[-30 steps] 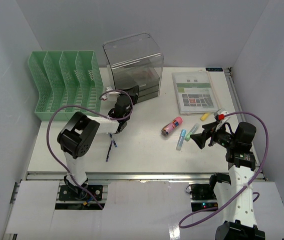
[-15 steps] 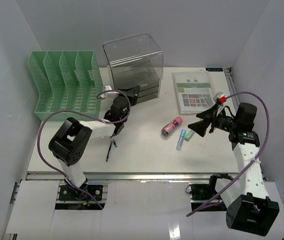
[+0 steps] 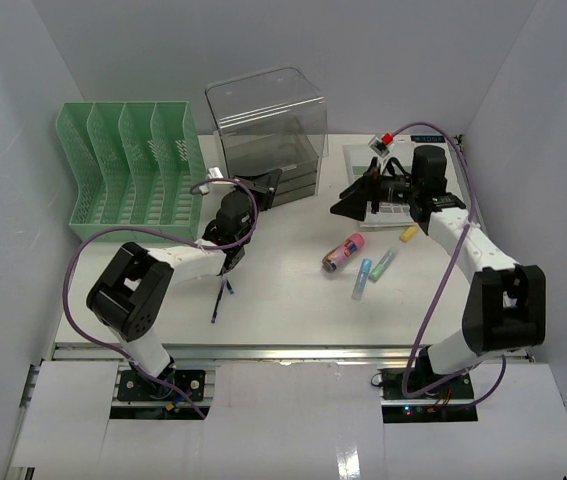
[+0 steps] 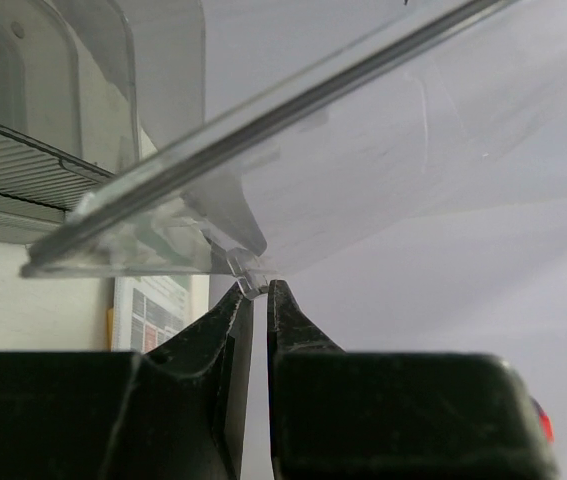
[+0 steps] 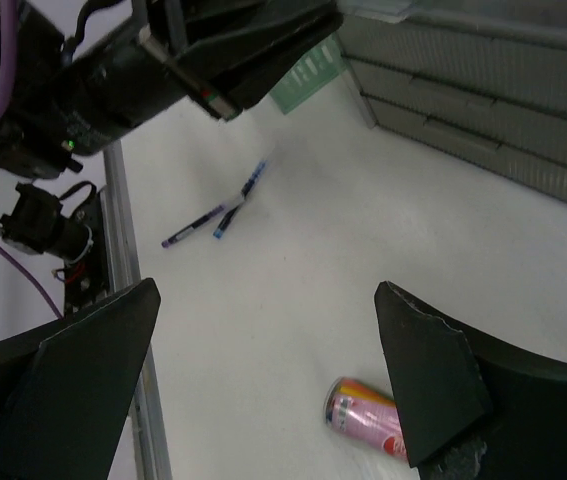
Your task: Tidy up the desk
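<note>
Over the last second the right arm has swung from the near right of the desk (image 3: 283, 300) up across the booklet (image 3: 357, 160). The right gripper (image 3: 349, 201) now hangs wide apart and empty between the drawer unit (image 3: 263, 120) and the pink can (image 5: 368, 415). The left arm has barely shifted, and the left gripper (image 4: 260, 293) stays pinched on a small clear tab (image 4: 251, 282) at the edge of the unit's transparent plastic. This suggests the left arm is holding a drawer or flap while the right comes to help. The can, the markers (image 3: 365, 275) and the pens (image 3: 221, 298) lie loose on the desk, which spreads beneath both arms, so the tidying looks barely begun.
</note>
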{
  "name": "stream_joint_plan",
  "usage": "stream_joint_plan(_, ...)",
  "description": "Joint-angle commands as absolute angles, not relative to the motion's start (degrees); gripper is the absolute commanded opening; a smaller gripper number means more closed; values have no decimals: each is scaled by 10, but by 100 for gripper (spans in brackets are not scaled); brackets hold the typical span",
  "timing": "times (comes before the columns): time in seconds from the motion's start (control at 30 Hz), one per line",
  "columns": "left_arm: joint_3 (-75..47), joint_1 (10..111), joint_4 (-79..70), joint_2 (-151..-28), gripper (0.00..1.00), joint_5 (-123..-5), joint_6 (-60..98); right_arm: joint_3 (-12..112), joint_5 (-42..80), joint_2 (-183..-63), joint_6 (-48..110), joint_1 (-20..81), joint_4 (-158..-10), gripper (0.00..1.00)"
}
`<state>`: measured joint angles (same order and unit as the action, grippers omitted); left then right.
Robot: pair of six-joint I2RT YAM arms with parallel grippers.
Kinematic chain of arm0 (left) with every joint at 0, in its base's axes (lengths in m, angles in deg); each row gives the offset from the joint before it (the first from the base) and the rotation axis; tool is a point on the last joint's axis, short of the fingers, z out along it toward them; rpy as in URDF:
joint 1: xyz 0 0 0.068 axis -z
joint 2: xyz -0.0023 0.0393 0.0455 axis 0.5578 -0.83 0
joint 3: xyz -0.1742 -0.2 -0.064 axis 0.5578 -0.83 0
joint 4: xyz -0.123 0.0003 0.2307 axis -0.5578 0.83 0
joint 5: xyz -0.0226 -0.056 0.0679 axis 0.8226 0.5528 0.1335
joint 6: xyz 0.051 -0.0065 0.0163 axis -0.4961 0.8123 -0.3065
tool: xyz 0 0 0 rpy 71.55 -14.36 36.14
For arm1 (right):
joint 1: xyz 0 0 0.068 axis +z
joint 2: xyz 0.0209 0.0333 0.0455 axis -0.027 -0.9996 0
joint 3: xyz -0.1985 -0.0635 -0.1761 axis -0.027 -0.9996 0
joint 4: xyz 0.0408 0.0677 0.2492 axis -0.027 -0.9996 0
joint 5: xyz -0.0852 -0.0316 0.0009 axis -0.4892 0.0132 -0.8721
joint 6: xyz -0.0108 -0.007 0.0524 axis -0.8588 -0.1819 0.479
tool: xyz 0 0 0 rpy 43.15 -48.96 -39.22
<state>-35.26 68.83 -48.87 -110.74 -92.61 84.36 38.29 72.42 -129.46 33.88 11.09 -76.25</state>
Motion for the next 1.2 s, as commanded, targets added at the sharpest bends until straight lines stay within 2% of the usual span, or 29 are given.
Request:
stream_joint_plan(0.0,-357,687,-502,-1064,0,-906,827,436,755,-1367,503,110,-547,96)
stream_joint_plan(0.17,-356,685,-499,-1058,0,-896,823,461,730,-1440,669,110,-382,100)
stream_joint_plan(0.53,-361,681,-505,-1060,0,-886,829,543,692,-1547,721,110,-368,100)
stream_joint_plan(0.73,-353,681,-505,-1064,0,-879,827,573,697,-1583,771,111,-297,100)
stream_joint_plan(0.87,-357,681,-506,-1067,0,-877,831,576,699,-1597,807,111,-225,93)
stream_joint_plan(1.17,-345,681,-499,-1072,0,-873,834,564,697,-1593,901,116,-121,84)
